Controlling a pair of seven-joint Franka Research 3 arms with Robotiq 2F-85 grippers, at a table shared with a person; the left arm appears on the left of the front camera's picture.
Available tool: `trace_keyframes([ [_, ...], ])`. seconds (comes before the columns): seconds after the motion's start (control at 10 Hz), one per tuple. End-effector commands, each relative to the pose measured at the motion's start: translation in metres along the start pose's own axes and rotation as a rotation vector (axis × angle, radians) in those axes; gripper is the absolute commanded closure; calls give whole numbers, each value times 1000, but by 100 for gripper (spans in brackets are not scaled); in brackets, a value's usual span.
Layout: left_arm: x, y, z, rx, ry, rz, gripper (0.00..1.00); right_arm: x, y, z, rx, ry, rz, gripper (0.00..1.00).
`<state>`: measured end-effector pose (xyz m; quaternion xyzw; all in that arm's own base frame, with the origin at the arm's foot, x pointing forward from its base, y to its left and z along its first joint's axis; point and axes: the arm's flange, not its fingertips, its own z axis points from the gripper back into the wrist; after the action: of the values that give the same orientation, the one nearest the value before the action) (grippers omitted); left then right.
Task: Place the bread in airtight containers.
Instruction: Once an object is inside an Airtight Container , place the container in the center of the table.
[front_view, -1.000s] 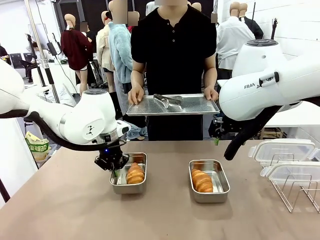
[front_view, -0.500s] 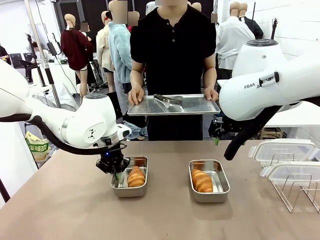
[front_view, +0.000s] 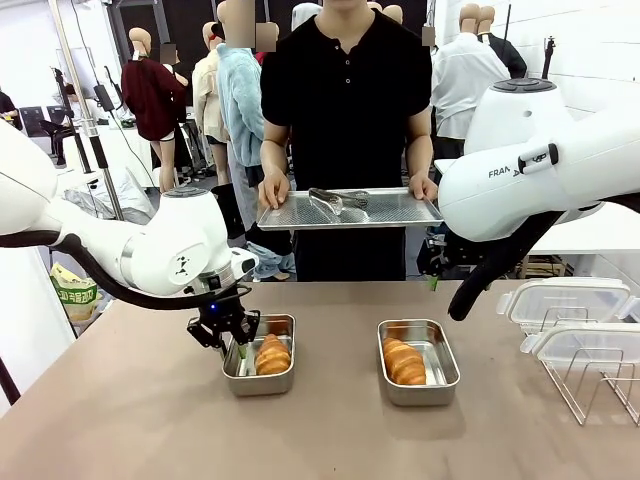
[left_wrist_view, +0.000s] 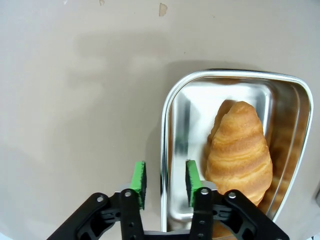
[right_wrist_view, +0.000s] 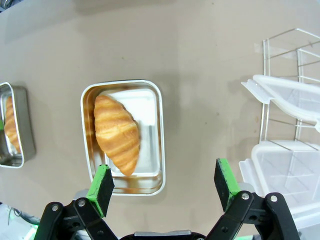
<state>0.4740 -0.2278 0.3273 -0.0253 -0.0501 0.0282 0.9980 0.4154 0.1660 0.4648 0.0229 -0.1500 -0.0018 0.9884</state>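
Croissants in steel tins on tan table; both end effectors open, empty.

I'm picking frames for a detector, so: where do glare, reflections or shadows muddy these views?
Left wrist view: the tin walls mirror the croissant, and a soft shadow lies on the table beyond. Right wrist view: the clear lids blend into the pale background. Front view: even light, only faint shadows on the table.
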Motion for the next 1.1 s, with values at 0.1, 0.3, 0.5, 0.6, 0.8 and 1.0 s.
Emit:
trace_keyframes([
  [0.1, 1, 0, 8, 14, 11, 19, 0, -2, 0, -2, 0, 4, -1, 0],
  [0.3, 1, 1, 8, 27, 22, 20, 0, -2, 0, -2, 0, 4, -1, 0],
  [0.5, 1, 1, 9, 29, 29, 21, 0, -2, 0, -2, 0, 4, -1, 0],
  [0.6, 1, 1, 11, 4, 30, 79, 0, -2, 0, -2, 0, 4, -1, 0],
  [0.8, 0, 3, 4, 17, 24, 6, 0, -2, 0, -2, 0, 4, -1, 0],
  [1.0, 0, 3, 4, 17, 24, 6, 0, -2, 0, -2, 0, 4, -1, 0],
])
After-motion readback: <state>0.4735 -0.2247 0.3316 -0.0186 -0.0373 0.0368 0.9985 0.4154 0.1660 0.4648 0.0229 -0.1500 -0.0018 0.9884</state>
